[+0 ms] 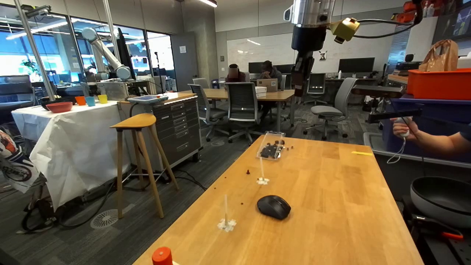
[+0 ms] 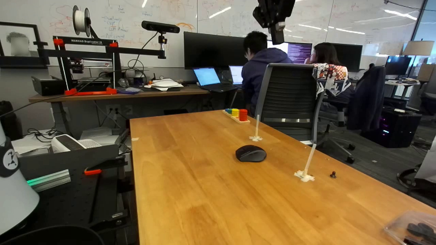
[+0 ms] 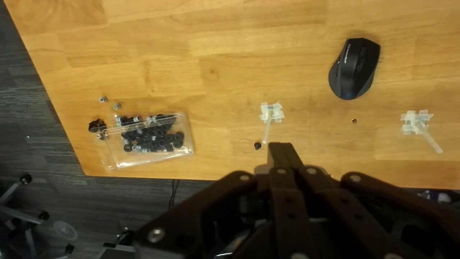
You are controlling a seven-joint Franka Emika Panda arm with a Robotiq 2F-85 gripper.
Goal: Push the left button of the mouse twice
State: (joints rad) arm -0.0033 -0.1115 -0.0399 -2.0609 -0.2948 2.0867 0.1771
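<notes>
The black mouse (image 1: 274, 207) lies on the wooden table. It also shows in the other exterior picture (image 2: 251, 153) and at the upper right of the wrist view (image 3: 355, 68). Its left button (image 3: 353, 46) is the left front part of its top shell, beside the scroll wheel. My gripper (image 3: 282, 144) is shut, its two fingertips pressed together with nothing between them. In both exterior views the gripper (image 1: 298, 92) (image 2: 277, 38) hangs high above the table, well apart from the mouse. In the wrist view the mouse lies up and right of the fingertips.
Two thin pale sticks (image 3: 267, 126) (image 3: 427, 138) stand taped to the table near the mouse. A clear box (image 3: 189, 138) with dark bits lies near the table end. A small dark peg (image 3: 257, 145) lies by a stick. A red-topped toy (image 2: 243, 115) stands at the table's other end.
</notes>
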